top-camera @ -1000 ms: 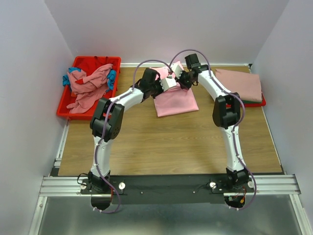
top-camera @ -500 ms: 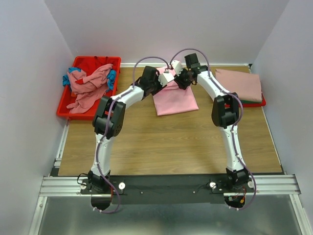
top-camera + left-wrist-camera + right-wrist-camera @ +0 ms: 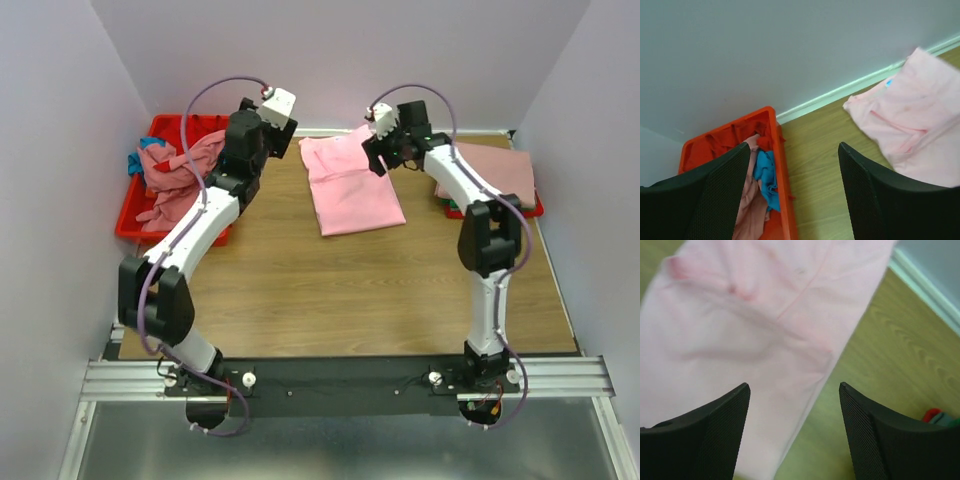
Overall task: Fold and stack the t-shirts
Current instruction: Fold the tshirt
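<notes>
A bright pink t-shirt (image 3: 350,190) lies folded flat at the back middle of the table, with nothing holding it. My left gripper (image 3: 278,148) hangs raised between the shirt and the red bin (image 3: 135,215), jaws open and empty (image 3: 792,190). In its wrist view the pink shirt (image 3: 920,125) lies to the right. My right gripper (image 3: 378,160) hovers open over the shirt's right edge (image 3: 740,325), nothing between its fingers (image 3: 794,425). A dusty rose t-shirt (image 3: 490,170) lies folded on a stack at the back right.
The red bin (image 3: 775,150) at the back left holds crumpled shirts, dusty rose (image 3: 180,180) and teal (image 3: 767,180) among them. Green and red cloth edges (image 3: 940,417) peek from under the right stack. Walls close in the table at the back and on both sides.
Both grippers opened and let go of the pink shirt's middle. The left arm swung up and left toward the bin; the right one rose a little.
</notes>
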